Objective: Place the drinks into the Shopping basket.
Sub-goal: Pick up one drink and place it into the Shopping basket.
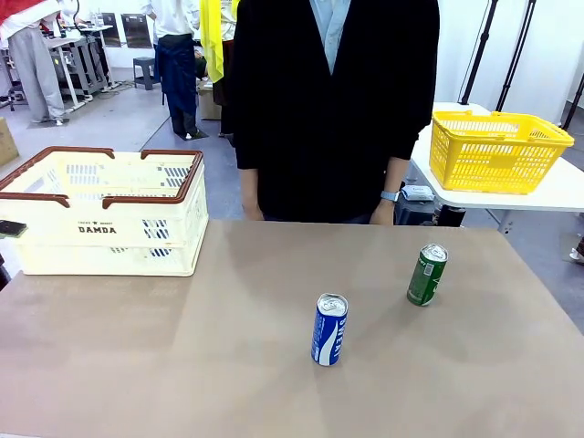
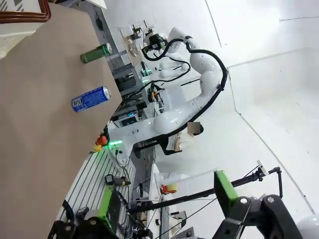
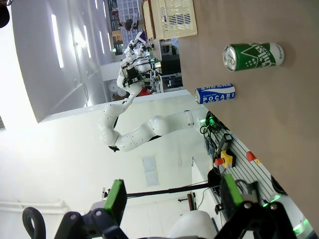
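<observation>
Two drink cans are standing upright on the tan table (image 1: 137, 365). The blue can (image 1: 330, 329) is sitting near the middle. The dark green can (image 1: 426, 274) is standing to its right and a little farther off, the two well apart.

The Shopping basket (image 1: 100, 214) is resting at the far left of the table, well apart from both cans, its "DAMDA" print facing the front camera. A person (image 1: 333, 109) in dark clothing is standing at the far edge. A yellow mesh basket (image 1: 497, 151) is sitting on a white side table (image 1: 557, 193) at far right.

The right wrist view is turning the blue can's side to us, and "POCARI" is reading clearly there.

The left gripper (image 2: 164, 199) is hanging with its fingers spread wide, gripping nothing. The right gripper (image 3: 173, 196) is doing likewise, green pads apart with nothing between them. The left wrist view is also catching the right arm (image 2: 204, 74) beyond the table, and the right wrist view is catching the left arm (image 3: 164, 124).
</observation>
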Tool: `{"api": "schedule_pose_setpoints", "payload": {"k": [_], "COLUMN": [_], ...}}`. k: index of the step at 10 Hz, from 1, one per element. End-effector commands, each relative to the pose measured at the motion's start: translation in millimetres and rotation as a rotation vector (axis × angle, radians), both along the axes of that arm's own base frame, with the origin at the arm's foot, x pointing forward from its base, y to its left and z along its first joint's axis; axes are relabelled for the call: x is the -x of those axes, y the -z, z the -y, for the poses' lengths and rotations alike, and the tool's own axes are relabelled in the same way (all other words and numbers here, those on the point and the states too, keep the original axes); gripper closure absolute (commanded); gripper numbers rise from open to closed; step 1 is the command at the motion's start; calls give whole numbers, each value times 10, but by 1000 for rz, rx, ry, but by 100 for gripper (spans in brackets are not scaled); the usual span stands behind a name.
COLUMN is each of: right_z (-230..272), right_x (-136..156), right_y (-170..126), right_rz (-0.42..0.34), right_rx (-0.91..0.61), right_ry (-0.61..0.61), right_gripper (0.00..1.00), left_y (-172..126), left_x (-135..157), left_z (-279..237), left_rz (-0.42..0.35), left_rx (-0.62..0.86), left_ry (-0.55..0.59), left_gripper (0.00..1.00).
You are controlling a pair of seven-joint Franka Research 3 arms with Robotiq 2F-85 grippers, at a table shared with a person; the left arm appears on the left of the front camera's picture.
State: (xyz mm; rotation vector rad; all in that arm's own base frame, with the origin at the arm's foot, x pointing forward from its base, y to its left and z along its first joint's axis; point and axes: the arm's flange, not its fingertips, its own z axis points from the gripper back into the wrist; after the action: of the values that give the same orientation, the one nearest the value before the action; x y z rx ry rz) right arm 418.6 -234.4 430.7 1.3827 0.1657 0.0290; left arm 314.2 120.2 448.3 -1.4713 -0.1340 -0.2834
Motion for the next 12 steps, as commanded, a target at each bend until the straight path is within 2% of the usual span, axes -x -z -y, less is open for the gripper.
{"api": "schedule_pose_setpoints", "payload": {"k": [1, 12], "right_z": [46, 46], "right_x": [3, 3], "right_y": [-76, -76], "right_rz": [-18, -18], "right_rx": [5, 5], "right_ry": [2, 2], "right_gripper": [0, 0], "left_y": [-2, -2], "left_x": [57, 57], "left_z": [45, 45], "left_rz": [19, 19], "left_rx": [-12, -12], "left_ry": [-2, -2], "left_gripper": [0, 0]}}
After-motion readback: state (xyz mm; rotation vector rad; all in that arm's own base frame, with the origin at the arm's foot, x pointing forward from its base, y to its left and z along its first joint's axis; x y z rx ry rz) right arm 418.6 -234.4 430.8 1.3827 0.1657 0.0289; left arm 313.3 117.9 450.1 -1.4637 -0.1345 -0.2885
